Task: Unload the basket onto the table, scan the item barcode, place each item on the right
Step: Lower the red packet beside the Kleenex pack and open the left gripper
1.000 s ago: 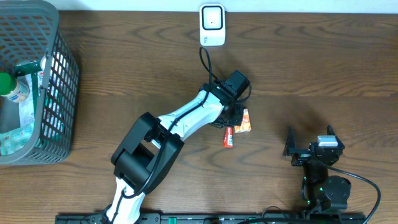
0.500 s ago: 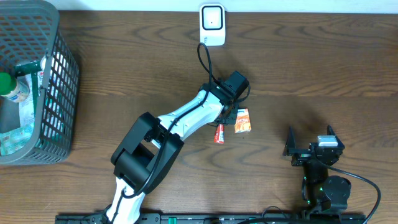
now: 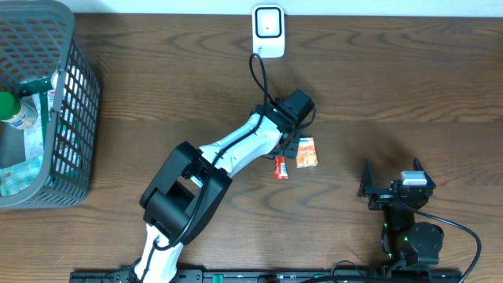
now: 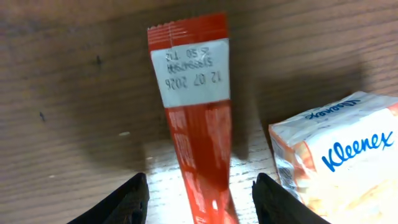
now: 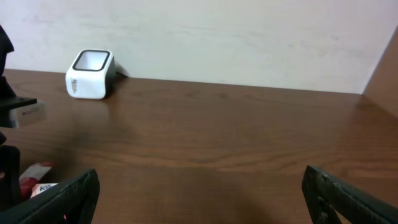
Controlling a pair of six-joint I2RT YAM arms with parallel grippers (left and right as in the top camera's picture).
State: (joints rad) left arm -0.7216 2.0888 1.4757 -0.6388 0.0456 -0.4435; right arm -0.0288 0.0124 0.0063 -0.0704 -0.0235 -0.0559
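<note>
A red stick packet [image 3: 280,167] lies on the wooden table just below my left gripper [image 3: 291,146]. In the left wrist view the packet [image 4: 196,118] runs lengthwise between the jaws, white date label at its far end. My left gripper [image 4: 199,202] is open, with table showing on both sides of the packet. An orange-and-white Kleenex pack [image 3: 306,152] lies right beside it and also fills the right of the left wrist view as the Kleenex pack [image 4: 348,155]. The white barcode scanner [image 3: 268,31] stands at the back edge. My right gripper [image 3: 391,179] rests open and empty at the front right.
A grey mesh basket [image 3: 75,118] holding bottles and packets stands at the far left. In the right wrist view the scanner [image 5: 90,74] sits at the far left before a white wall, beyond my right gripper [image 5: 199,199].
My left gripper has opened and let go of the red packet, which shifted slightly left and now lies on the table. The right arm has not moved.
</note>
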